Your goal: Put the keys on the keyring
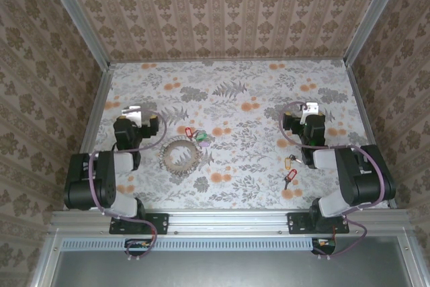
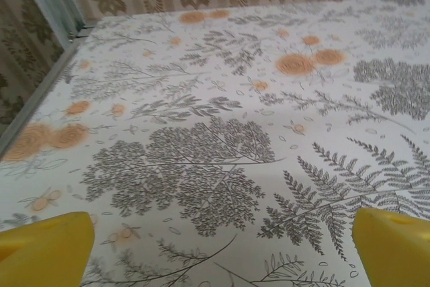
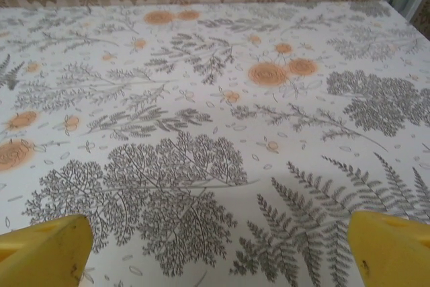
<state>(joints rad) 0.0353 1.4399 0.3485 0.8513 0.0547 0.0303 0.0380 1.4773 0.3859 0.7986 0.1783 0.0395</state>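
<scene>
The keyring (image 1: 180,155) is a round silvery-tan loop lying flat on the floral table, left of centre. Just above its right side lie keys with red (image 1: 189,132), green (image 1: 198,136) and purple (image 1: 203,144) tags. Two more keys rest near the right arm, one with a yellow tag (image 1: 290,161) and one with a red tag (image 1: 290,178). My left gripper (image 1: 138,115) sits up and left of the keyring, open, its yellow fingertips (image 2: 47,247) wide apart over bare cloth. My right gripper (image 1: 306,111) is at the right, above the yellow-tagged key, also open with nothing between its yellow fingertips (image 3: 393,250).
A floral cloth (image 1: 235,99) covers the table. Patterned walls on metal frame rails (image 1: 94,119) close in the left, right and back sides. The arm bases are bolted to the rail at the near edge (image 1: 228,220).
</scene>
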